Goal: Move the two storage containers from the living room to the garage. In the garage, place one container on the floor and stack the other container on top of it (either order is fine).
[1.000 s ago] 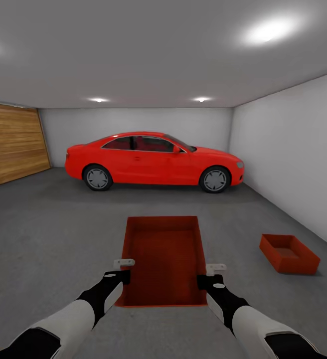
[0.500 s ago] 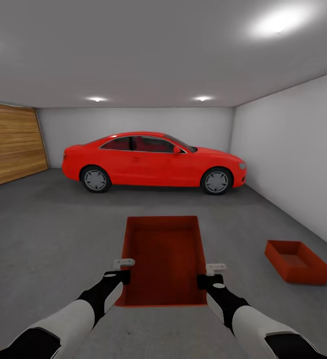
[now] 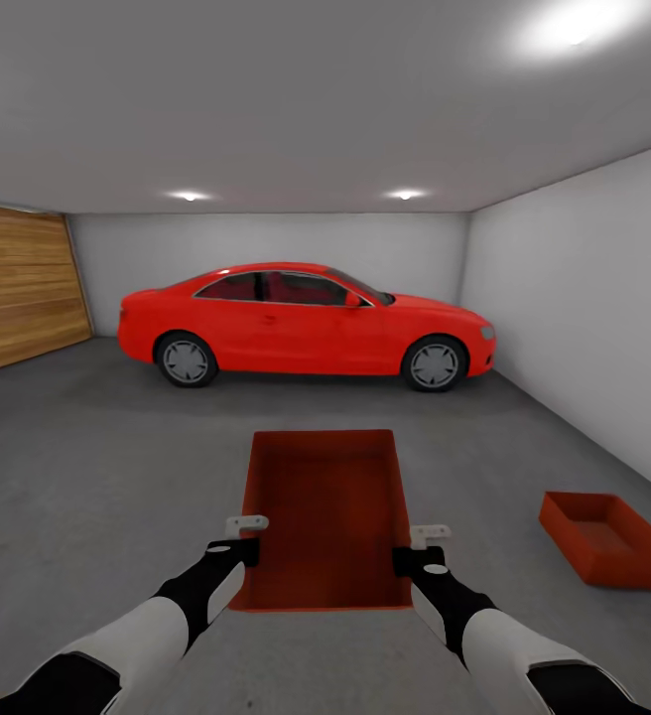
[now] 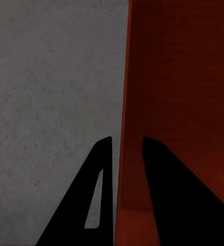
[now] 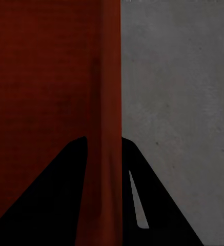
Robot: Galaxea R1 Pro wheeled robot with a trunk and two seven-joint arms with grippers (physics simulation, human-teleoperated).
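Jaws: both clamp carried container (image 3: 325, 516) walls | bin: orange-red, open-topped | second container (image 3: 608, 538): floor (image 3: 87, 467)

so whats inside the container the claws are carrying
Nothing visible: the carried container shows a bare red bottom. Each claw, left and right, pinches a side wall. The near wall hides its closest inner edge.
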